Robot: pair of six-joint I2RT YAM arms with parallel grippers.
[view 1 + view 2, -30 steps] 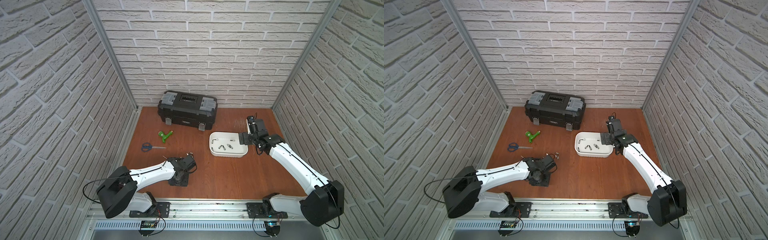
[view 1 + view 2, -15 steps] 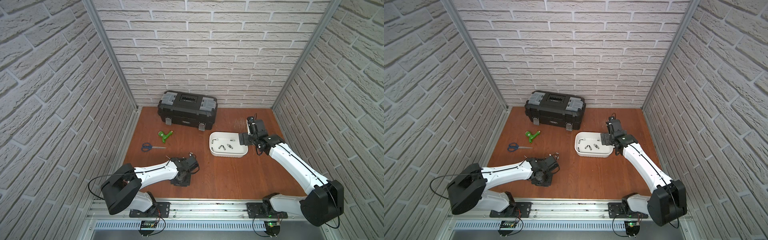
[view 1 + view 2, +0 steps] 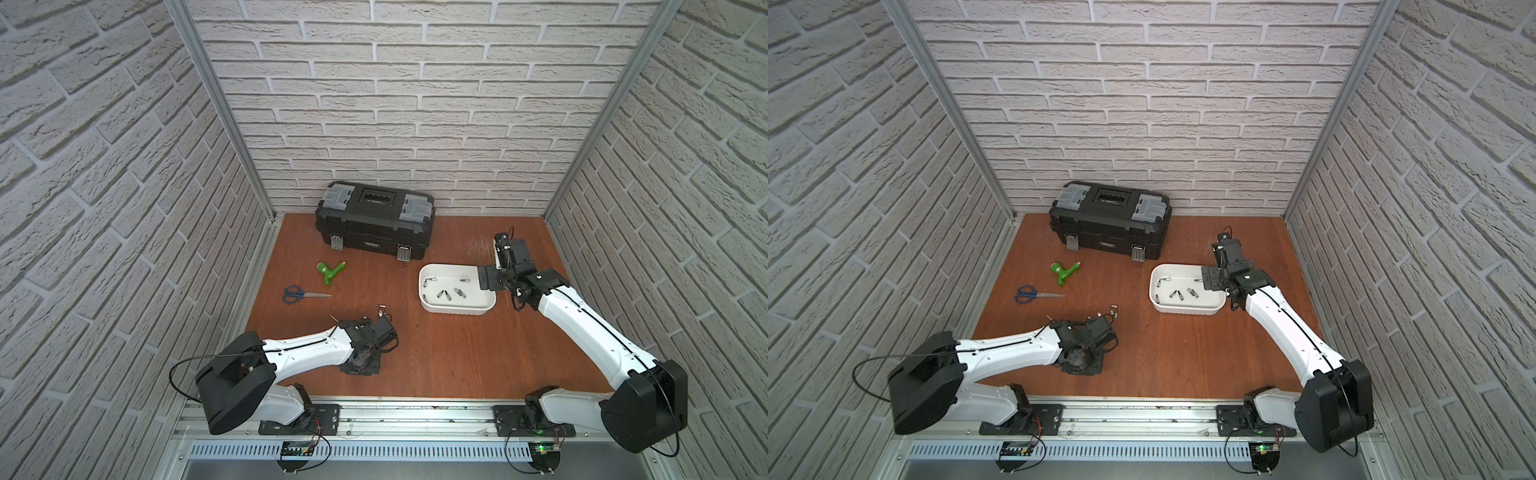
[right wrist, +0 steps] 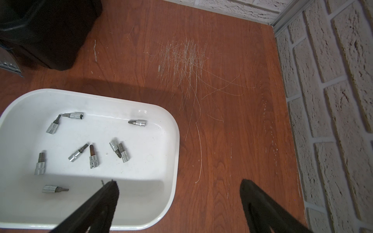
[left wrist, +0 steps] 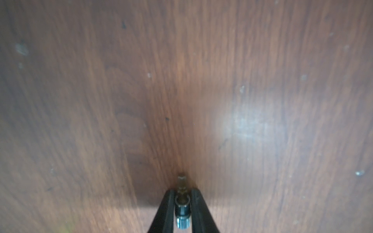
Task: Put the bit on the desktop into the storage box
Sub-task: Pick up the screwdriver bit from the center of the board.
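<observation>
Bit pinched in left hand, desktop below

Even overhead light; three sharp views, one soft.
In both top views the desktop and walls are bright and evenly lit, with faint, short shadows under the arms; the corner rails lean and bow toward the frame edges. The left wrist view is dim and blurred: smeared grain, a pale hazy patch, dark shadow around the left gripper, and only the bit near focus. The right wrist view is crisp on the scratches and box; the right gripper shows as soft black shapes, and grey shadow crosses the box floor.
</observation>
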